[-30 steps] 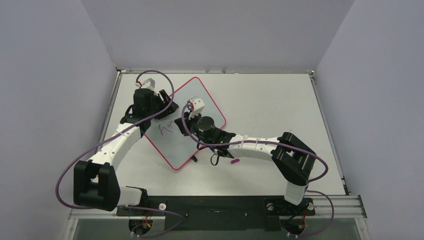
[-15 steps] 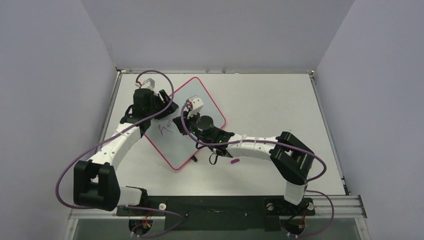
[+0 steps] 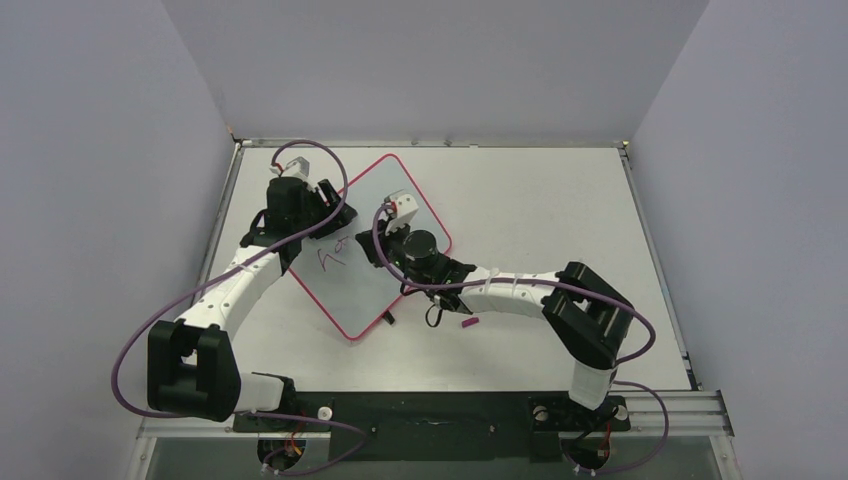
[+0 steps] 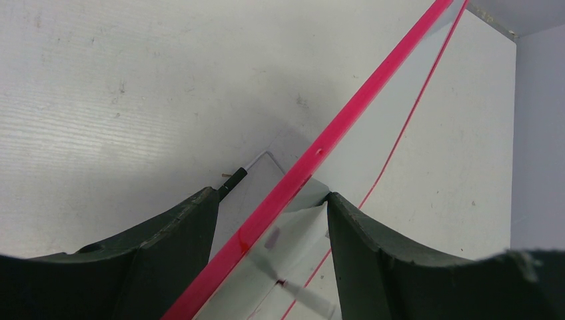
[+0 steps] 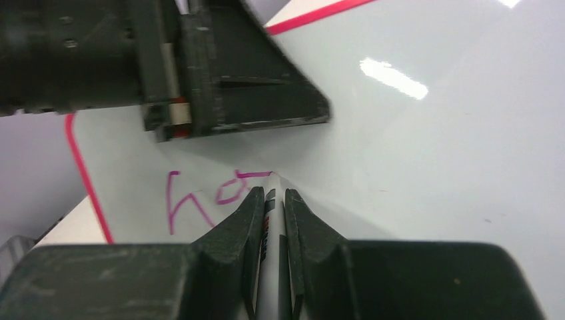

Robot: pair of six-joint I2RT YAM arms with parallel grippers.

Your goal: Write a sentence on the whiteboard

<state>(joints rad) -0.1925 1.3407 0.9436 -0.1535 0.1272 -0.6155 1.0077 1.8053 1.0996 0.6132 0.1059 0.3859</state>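
The whiteboard (image 3: 385,190) is held tilted above the table, turned like a diamond, red-framed and glossy. The sentence (image 3: 333,256) is a short magenta scrawl near the board's left side. In the right wrist view the sentence (image 5: 200,197) reads roughly "ha". My right gripper (image 3: 380,244) (image 5: 274,193) is shut on a white marker (image 5: 276,220), and the marker's tip touches the whiteboard (image 5: 433,167) at the end of the last stroke. My left gripper (image 3: 318,215) (image 4: 273,200) is closed on the whiteboard. Its fingers straddle the whiteboard's red frame (image 4: 346,120) at the left edge.
A purple marker cap (image 3: 468,322) lies on the table off the board's lower right edge, under the right forearm. A small black clip (image 4: 233,179) sits at the board's corner. Grey walls enclose the table on three sides.
My right gripper has slid a little right and up across the board with the marker, and the magenta stroke has grown longer. The left arm has stayed still.
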